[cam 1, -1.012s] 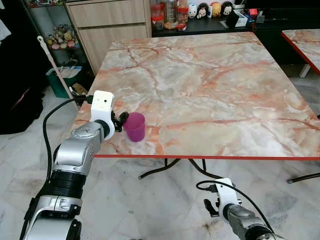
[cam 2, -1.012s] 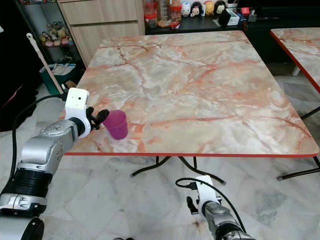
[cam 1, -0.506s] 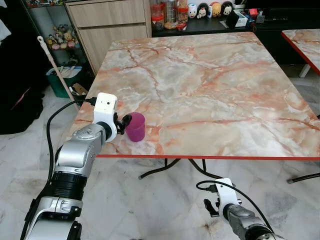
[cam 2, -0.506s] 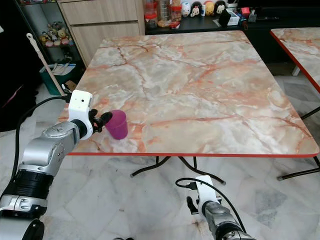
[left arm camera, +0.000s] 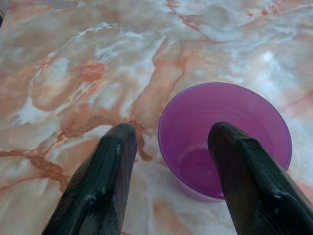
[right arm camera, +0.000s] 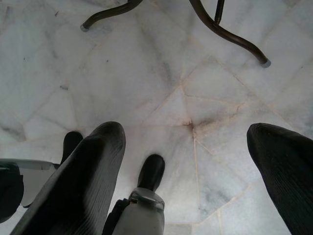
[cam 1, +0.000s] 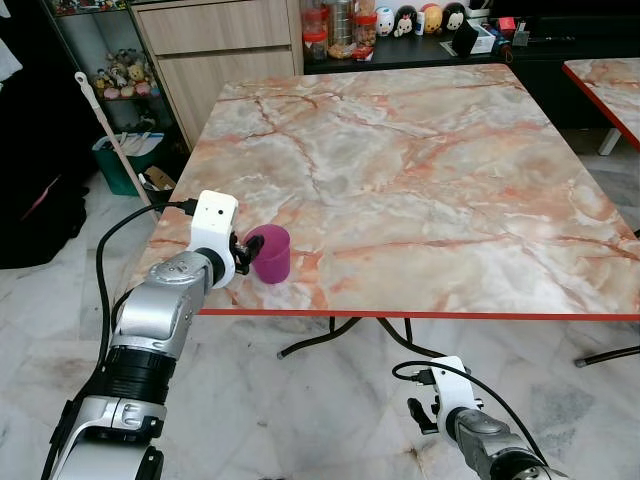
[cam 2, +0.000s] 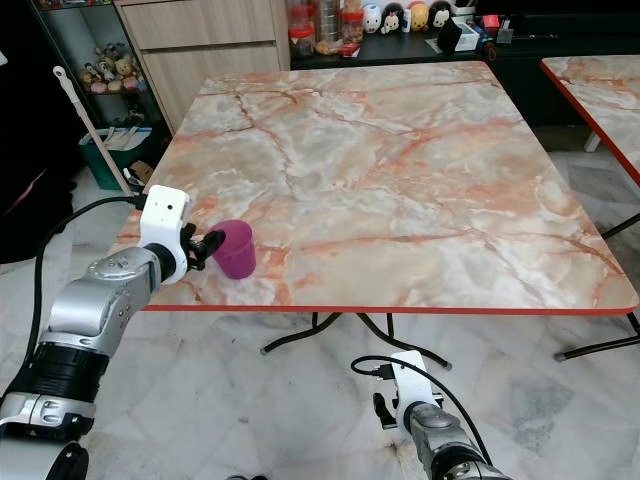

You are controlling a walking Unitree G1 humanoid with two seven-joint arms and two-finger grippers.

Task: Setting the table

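Left wrist: claw (left arm camera: 168,142) straddles cup (left arm camera: 230,129) rim.

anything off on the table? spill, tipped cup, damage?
Nothing stands out. The purple cup stands upright and empty near the table's front-left corner, no spill around it. The left hand is open at its rim, one finger across the cup's mouth. The right hand hangs idle, open.

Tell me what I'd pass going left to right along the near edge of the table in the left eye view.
Left hand → purple cup → bare marble tabletop out to the far right of the picture.
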